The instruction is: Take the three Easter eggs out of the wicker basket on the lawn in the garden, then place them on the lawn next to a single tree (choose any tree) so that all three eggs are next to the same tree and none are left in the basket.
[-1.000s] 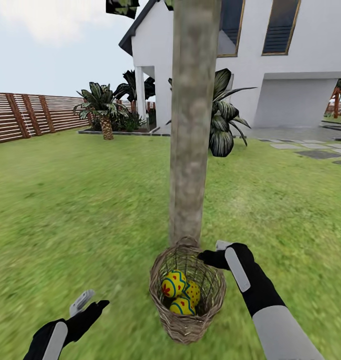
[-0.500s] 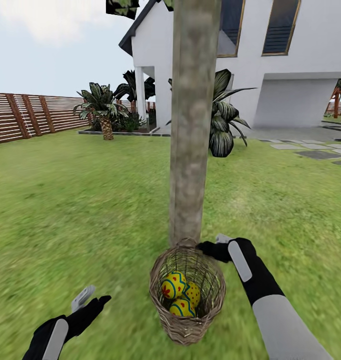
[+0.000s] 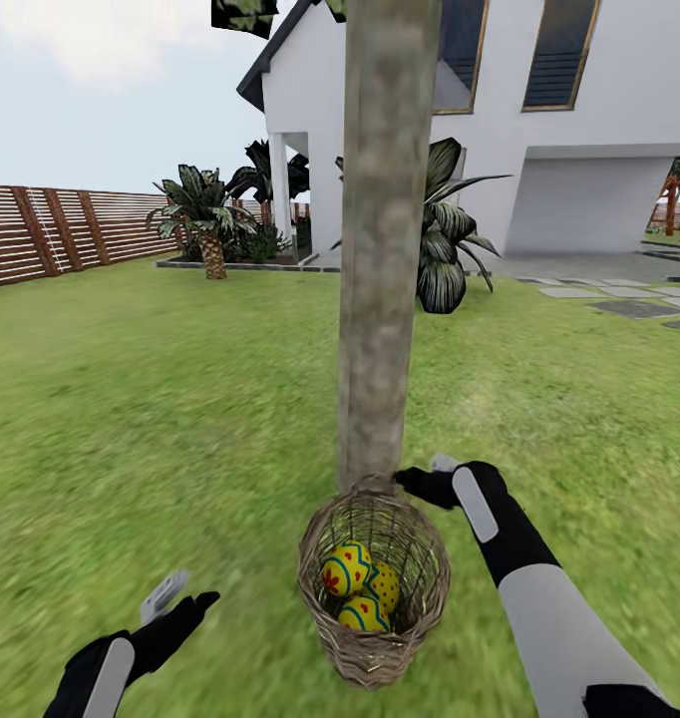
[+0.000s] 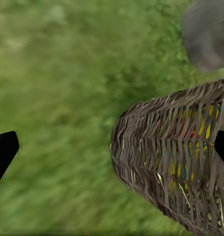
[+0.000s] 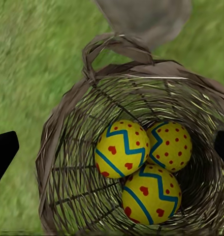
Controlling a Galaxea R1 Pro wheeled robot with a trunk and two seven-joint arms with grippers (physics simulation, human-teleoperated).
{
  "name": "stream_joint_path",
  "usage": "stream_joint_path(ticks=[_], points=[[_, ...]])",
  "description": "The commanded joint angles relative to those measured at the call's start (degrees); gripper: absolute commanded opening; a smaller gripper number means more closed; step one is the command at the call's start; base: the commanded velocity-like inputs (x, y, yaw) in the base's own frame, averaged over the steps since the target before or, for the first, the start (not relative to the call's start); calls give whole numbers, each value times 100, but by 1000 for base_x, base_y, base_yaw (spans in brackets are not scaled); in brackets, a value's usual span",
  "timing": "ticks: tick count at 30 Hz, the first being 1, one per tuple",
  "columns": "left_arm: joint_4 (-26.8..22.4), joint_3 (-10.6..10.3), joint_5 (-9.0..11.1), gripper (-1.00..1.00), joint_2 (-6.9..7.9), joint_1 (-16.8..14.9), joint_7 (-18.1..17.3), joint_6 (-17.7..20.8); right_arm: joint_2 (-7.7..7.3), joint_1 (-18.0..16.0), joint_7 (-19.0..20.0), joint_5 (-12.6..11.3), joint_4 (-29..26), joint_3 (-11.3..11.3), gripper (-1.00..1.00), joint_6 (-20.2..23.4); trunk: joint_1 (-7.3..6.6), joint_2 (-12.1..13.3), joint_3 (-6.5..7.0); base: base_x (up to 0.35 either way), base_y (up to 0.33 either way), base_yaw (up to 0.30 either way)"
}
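Right wrist view: three Easter eggs (image 5: pixel 141 164) in wicker basket (image 5: pixel 67 147); both jaws seemingly open.

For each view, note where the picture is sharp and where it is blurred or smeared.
Head view: tree trunk crisp, lawn smeared toward the lower corners. Left wrist view: grass soft, wicker basket weave fairly clear. Right wrist view: Easter eggs sharp, surrounding grass blurred.

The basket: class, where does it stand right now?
In the head view the basket stands on the lawn at the foot of the tree, between the two grippers, with three eggs inside.
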Motion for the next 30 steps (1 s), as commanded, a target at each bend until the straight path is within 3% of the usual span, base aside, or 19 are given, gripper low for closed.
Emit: stream_joint_path(ticks=[1, 8, 9, 11, 19, 25, 30], points=[[28, -7, -2, 100, 11, 4, -37, 34, 32, 30, -84, -60, -40, 20, 100, 52, -1, -3, -6, 0, 53, 0], [254, -141, 2, 100, 83, 36, -77, 18, 130, 256, -309, -76, -264, 246, 100, 275, -1, -3, -6, 0, 205, -115], [281, -145, 2, 100, 85, 37, -78, 17, 130, 660, -390, -73, -822, 393, 100, 727, -1, -3, -6, 0, 273, -236], [285, -148, 2, 100, 87, 37, -80, 17, 130, 644, -396, -83, -838, 394, 100, 736, -1, -3, -6, 0, 277, -244], [293, -153, 2, 100, 89, 38, -84, 16, 133, 606, -417, -216, -804, 244, 100, 769, -1, -3, -6, 0, 288, -259], [295, -153, 3, 100, 91, 39, -84, 16, 150, 593, -429, -277, -475, -29, 100, 805, -1, -3, -6, 0, 312, -265], [301, -153, -2, 100, 90, 39, -84, 16, 149, 573, -430, -329, -351, -76, 100, 811, -1, -3, -6, 50, 312, -261]])
